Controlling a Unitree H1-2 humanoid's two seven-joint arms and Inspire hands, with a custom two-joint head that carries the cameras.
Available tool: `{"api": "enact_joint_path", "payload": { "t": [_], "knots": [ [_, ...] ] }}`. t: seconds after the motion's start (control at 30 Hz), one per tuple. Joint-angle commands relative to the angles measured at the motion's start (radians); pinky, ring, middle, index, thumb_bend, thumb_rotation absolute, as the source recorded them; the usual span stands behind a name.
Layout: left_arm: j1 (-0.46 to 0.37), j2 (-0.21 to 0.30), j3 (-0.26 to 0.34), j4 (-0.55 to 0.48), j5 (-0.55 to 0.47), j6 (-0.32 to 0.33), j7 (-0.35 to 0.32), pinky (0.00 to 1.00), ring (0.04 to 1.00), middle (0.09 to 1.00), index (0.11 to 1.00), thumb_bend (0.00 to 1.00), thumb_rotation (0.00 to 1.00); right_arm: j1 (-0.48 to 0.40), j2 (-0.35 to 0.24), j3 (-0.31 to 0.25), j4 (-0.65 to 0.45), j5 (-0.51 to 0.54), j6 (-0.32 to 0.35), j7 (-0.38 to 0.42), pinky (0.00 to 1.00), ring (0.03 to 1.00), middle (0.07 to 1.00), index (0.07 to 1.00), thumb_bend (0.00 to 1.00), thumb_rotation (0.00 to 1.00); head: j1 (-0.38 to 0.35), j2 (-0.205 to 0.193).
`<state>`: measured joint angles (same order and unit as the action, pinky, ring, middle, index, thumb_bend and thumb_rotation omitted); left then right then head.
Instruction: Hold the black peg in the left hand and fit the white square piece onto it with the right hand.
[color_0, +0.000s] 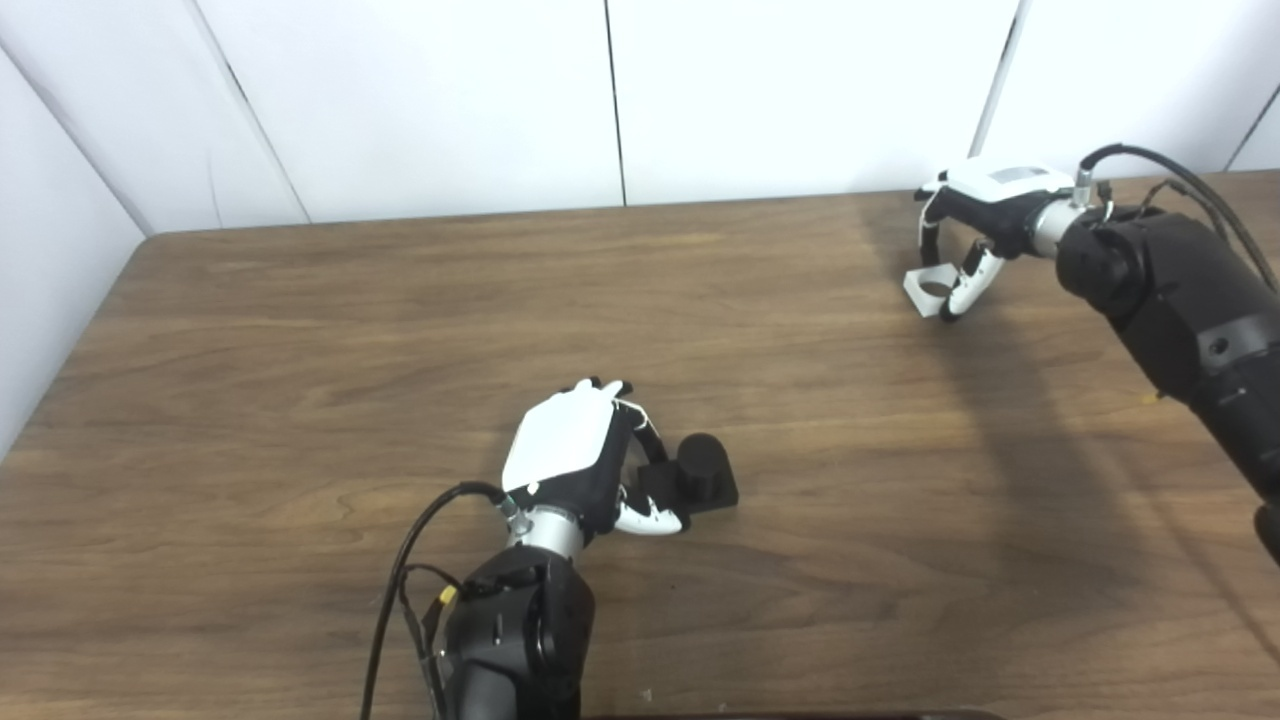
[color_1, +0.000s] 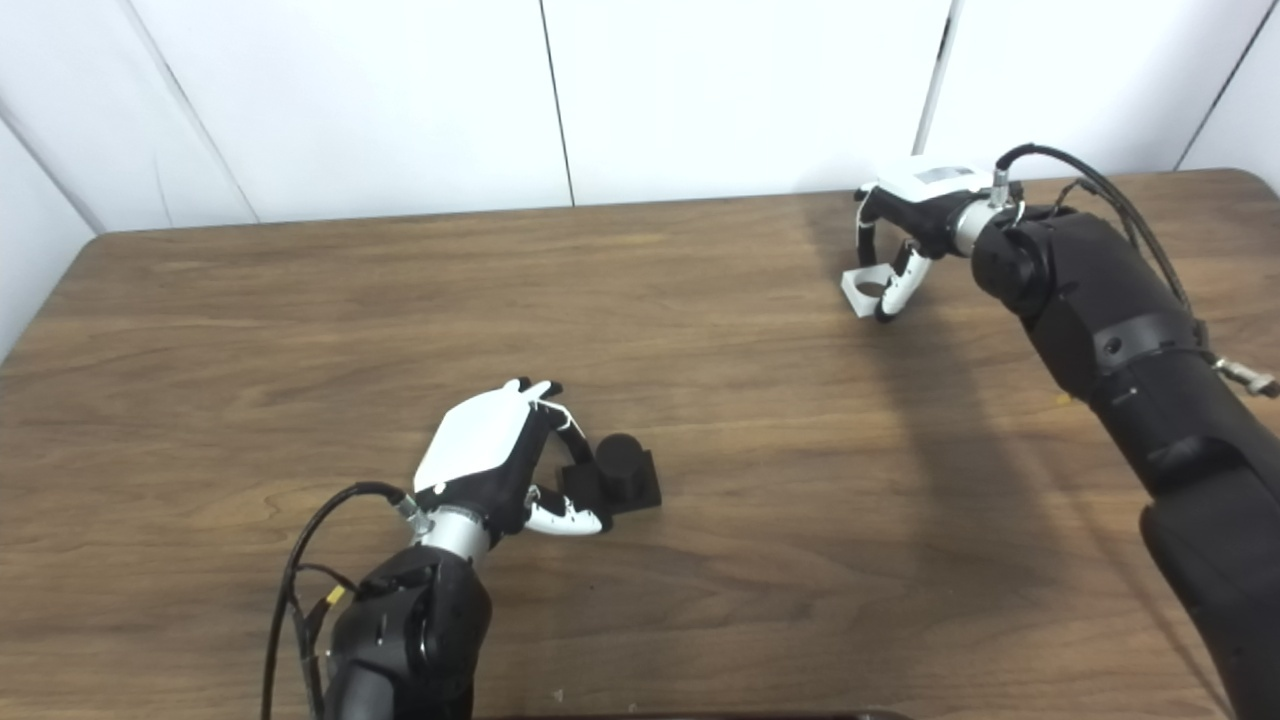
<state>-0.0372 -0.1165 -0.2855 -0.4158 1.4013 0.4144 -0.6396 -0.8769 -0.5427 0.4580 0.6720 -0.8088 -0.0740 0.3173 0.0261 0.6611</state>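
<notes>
The black peg (color_0: 703, 470), a short cylinder on a square black base, rests on the wooden table (color_0: 300, 330) near the middle. My left hand (color_0: 580, 455) is at its left side, fingers curled behind the base and thumb (color_0: 652, 520) along its front edge, closed on it. At the far right, the white square piece (color_0: 925, 291) with a round hole sits low at the table surface. My right hand (color_0: 975, 225) arches over it, fingertips on its far side and thumb (color_0: 972, 280) on its near side, pinching it. I cannot tell whether the piece is lifted.
White wall panels (color_0: 600, 100) stand behind the table's far edge. The right hand works close to that edge, near the table's right corner (color_1: 1240, 178). Bare wood (color_0: 820, 400) lies between the two hands.
</notes>
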Motion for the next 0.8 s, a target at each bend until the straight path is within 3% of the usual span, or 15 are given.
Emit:
{"api": "enact_joint_path", "payload": {
  "t": [0.0,0.3,0.77],
  "knots": [
    [-0.002,0.008,0.007,0.021,0.009,0.003,0.003,1.0,1.0,0.945,0.482,0.53,0.06,-0.064,-0.019,-0.029,-0.063,0.014,0.032,0.007,1.0,1.0,0.945,0.49,0.52,0.15,0.0,0.0],
    [-0.001,0.012,0.012,0.024,-0.003,0.004,0.011,1.0,1.0,0.944,0.482,0.53,0.06,-0.047,-0.031,-0.048,-0.238,0.012,0.126,0.13,1.0,1.0,0.936,0.489,0.53,0.15,0.0,-0.006],
    [-0.005,0.023,0.012,0.029,-0.001,0.0,0.016,1.0,1.0,0.947,0.483,0.53,0.06,0.015,-0.036,-0.071,-0.522,0.014,0.192,0.278,1.0,1.0,0.931,0.488,0.53,0.14,0.001,-0.008]
  ]
}}
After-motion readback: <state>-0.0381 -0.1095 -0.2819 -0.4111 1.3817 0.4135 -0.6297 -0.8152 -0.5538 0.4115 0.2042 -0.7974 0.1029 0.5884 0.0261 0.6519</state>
